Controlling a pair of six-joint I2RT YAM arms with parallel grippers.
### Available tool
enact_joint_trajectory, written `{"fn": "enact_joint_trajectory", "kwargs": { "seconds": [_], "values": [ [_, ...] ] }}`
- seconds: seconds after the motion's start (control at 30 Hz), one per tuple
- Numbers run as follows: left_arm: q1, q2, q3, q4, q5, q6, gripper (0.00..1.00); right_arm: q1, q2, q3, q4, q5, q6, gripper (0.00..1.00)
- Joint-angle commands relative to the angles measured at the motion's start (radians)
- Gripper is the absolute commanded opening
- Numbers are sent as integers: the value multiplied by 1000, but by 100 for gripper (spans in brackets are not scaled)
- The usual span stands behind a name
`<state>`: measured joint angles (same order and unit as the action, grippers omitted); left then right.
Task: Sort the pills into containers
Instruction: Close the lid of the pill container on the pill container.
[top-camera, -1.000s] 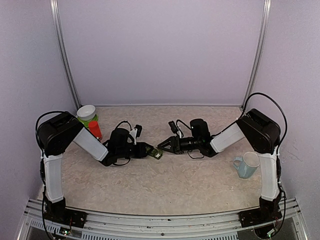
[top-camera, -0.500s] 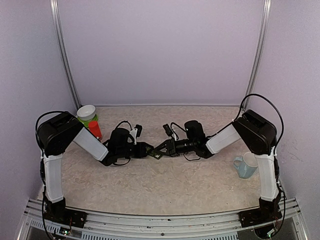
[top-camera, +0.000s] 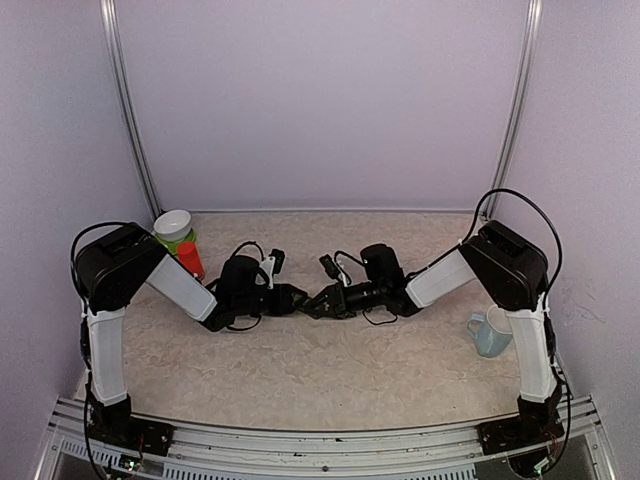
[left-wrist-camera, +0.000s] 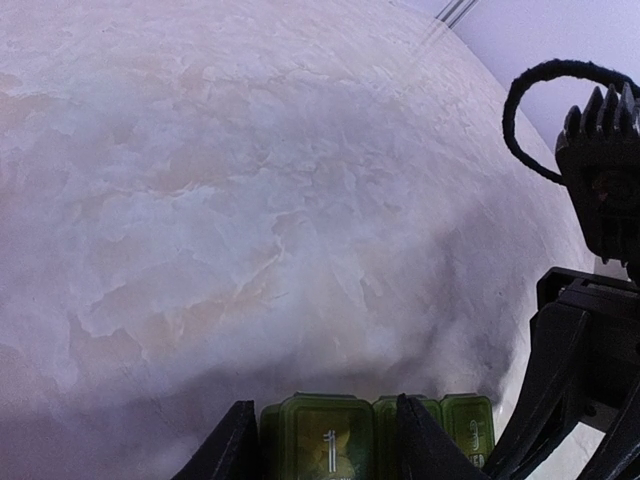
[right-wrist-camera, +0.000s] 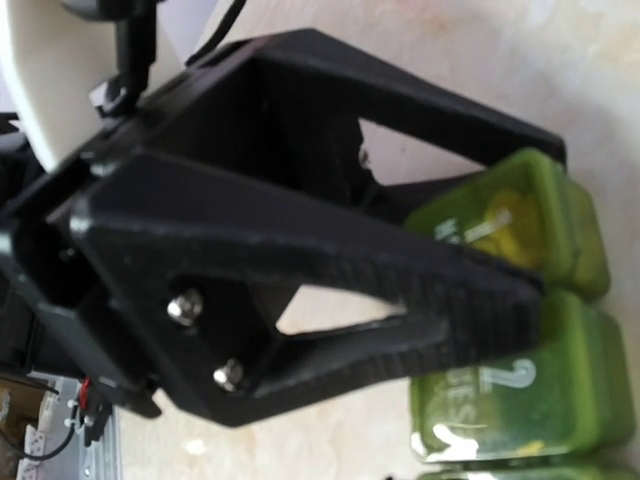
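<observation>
Containers (left-wrist-camera: 440, 428) between left gripper (left-wrist-camera: 325, 412), right gripper (right-wrist-camera: 548, 222); mug (top-camera: 492, 332) apart.

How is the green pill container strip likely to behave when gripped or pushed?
The containers look like hard moulded plastic, three joined compartments, so probably stiff, not floppy. They are small beside the left gripper flanking one compartment, so likely light and apt to slide or twist if pushed at one end. Their glossy surface may be slippery.

You face plain lilac walls (top-camera: 320, 100), pale marbled tabletop (top-camera: 300, 375), two metal corner posts (top-camera: 128, 110); light soft, source perhaps overhead.
</observation>
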<state>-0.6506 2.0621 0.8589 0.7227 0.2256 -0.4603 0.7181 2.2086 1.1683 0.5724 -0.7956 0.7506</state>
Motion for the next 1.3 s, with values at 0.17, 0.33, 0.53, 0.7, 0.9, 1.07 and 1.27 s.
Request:
{"fn": "enact_joint_trajectory", "kwargs": {
  "seconds": [0.17, 0.33, 0.53, 0.7, 0.9, 1.07, 1.27],
  "values": [
    [1, 30, -19, -190, -23, 1, 49, 6, -57, 15, -72, -8, -89, 33],
    [9, -38, -24, -199, -4, -3, 62, 6, -164, 30, -170, 27, -219, 46],
    [16, -68, -33, -192, 36, -17, 68, 6, -262, 21, -308, 124, -364, 58],
    [17, -86, -42, -184, 68, -31, 71, 5, -292, 9, -422, 256, -445, 62],
    [26, -196, -54, -249, 11, 109, 99, 6, -338, -71, -433, 308, -475, 65],
    [45, -205, -15, -321, 2, 173, 99, 6, -344, -105, -437, 304, -477, 66],
    [56, -232, -1, -344, 24, 205, 99, 9, -306, -100, -454, 329, -486, 61]
  ]
}}
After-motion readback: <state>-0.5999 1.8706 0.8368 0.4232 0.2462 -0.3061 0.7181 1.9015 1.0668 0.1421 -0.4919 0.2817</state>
